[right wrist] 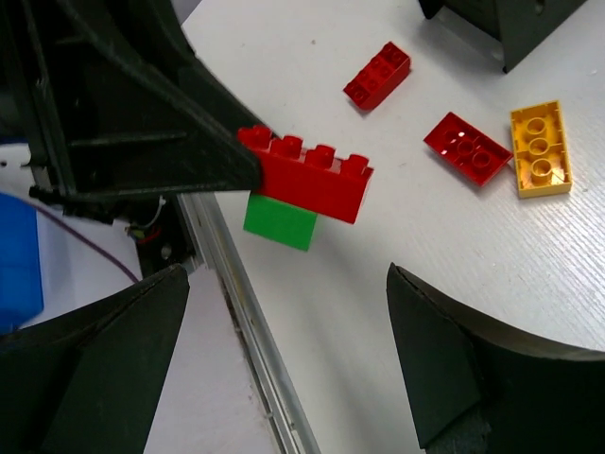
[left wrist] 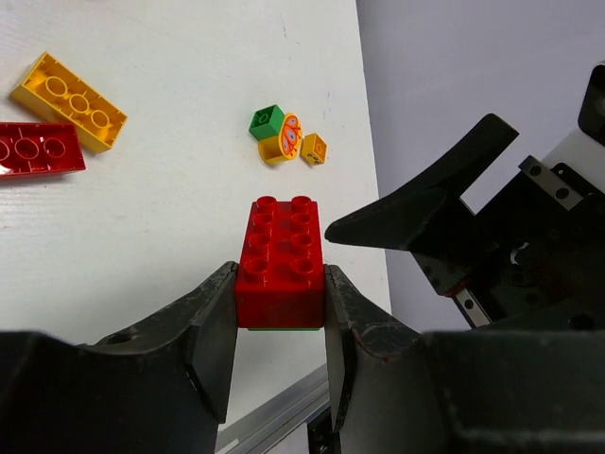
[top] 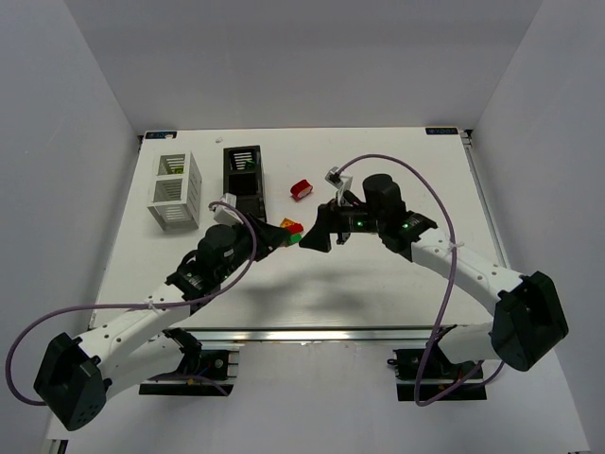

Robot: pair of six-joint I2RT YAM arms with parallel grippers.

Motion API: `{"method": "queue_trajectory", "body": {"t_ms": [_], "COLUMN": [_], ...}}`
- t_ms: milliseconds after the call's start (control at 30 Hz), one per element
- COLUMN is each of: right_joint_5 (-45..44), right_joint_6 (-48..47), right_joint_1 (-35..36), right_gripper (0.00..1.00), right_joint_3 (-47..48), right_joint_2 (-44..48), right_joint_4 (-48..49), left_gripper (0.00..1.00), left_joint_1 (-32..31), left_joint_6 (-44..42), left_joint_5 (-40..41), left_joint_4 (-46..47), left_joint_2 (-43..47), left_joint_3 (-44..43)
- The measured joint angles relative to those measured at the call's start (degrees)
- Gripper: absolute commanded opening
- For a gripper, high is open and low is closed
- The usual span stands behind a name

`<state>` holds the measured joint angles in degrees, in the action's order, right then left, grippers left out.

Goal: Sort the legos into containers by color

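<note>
the left claw (left wrist: 280,295) is clamped on the sides of a red brick (left wrist: 281,251) and holds it up off the counter (top: 359,293). a green brick (right wrist: 280,223) is stuck under the red one, so two colours are joined together. the right claw (right wrist: 288,276) hangs just beside them with its two sides far apart and nothing in it. i think it has to pull the green brick off next. that could go wrong. the green brick is smaller and sits tucked under the red one, so the right claw might grab the red one too. it might also bump the red brick and twist it out of the left claw's hold. if the bricks pop apart hard, one could drop and bounce. in the right wrist view the metal rail (right wrist: 241,312) at the counter's near edge shows under the bricks, so a dropped brick might go over there. the two claws are nose to nose and could knock each other. there is open counter on the right side. the white bin (top: 175,191) and black bin (top: 244,175) stand at the far left, and a loose brick (top: 302,189) lies near the black bin.
</note>
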<state>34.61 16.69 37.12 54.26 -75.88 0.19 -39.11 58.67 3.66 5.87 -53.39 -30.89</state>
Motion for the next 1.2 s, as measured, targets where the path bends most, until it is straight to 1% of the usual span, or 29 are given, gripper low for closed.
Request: {"method": "queue_trajectory", "body": {"t_ms": [133, 333, 433, 467, 633, 733, 833, 867, 933, 967, 1000, 1033, 1100, 1133, 1200], "right_joint_5": [-3.17, -7.37, -8.55, -8.90, -9.84, -10.05, -10.08, -10.25, -9.84, -9.86, -10.10, -10.23, -10.23, -10.19, -9.90], "right_joint_6": [3.28, 4.55, 4.83, 4.98, 5.51, 5.90, 6.56, 6.86, 7.41, 7.50, 7.52, 7.58, 7.65, 7.72, 7.80], "right_joint_1": [0.85, 3.19, 3.91, 4.07, 4.37, 4.61, 4.83, 4.92, 5.01, 5.20, 5.40, 5.42, 5.42, 5.42, 5.46], "right_gripper": [0.89, 0.80, 0.77, 0.75, 0.71, 0.66, 0.57, 0.50, 0.43, 0.37, 0.35, 0.29, 0.23, 0.17, 0.13], "right_joint_3": [1.36, 1.60, 1.62, 1.70, 3.04, 4.24, 5.22, 5.49, 5.79, 5.97, 5.97, 5.97, 5.97, 5.97, 5.97], "right_joint_2": [-2.34, -4.66, -5.51, -5.79, -7.43, -8.35, -9.18, -9.46, -9.84, -9.90, -9.90, -9.90, -9.90, -9.90, -9.90], "right_joint_4": [0.50, 1.29, 1.33, 1.33, 1.66, 1.79, 2.05, 2.08, 2.38, 2.47, 2.51, 2.58, 2.58, 2.62, 2.67], "left_gripper": [0.00, 0.00, 0.00, 0.00, 0.00, 0.00, 0.00, 0.00, 0.00, 0.00, 0.00, 0.00, 0.00, 0.00, 0.00], "left_joint_1": [0.00, 0.00, 0.00, 0.00, 0.02, 0.02, 0.13, 0.22, 0.37, 0.37, 0.37, 0.37, 0.37, 0.37, 0.35], "left_joint_6": [1.53, 2.78, 3.13, 3.21, 3.41, 3.54, 3.58, 3.58, 3.65, 3.72, 3.72, 3.74, 3.72, 3.67, 3.54], "left_joint_5": [0.63, 0.87, 0.87, 0.87, 0.90, 0.96, 1.46, 1.77, 2.01, 2.23, 2.47, 2.73, 2.97, 3.23, 3.87], "left_joint_4": [-0.02, 0.15, 0.17, 0.20, 0.22, 0.24, 0.33, 0.33, 0.28, 0.26, 0.24, 0.17, 0.15, 0.07, -0.42], "left_joint_2": [-1.55, -1.79, -1.86, -1.92, -2.45, -2.49, -2.49, -2.49, -2.49, -2.54, -2.45, -2.38, -2.32, -2.19, -1.77], "left_joint_3": [-0.42, -0.98, -1.01, -1.01, -0.98, -1.01, -1.01, -1.01, -1.01, -0.98, -0.98, -0.98, -1.01, -1.01, -1.01]}}
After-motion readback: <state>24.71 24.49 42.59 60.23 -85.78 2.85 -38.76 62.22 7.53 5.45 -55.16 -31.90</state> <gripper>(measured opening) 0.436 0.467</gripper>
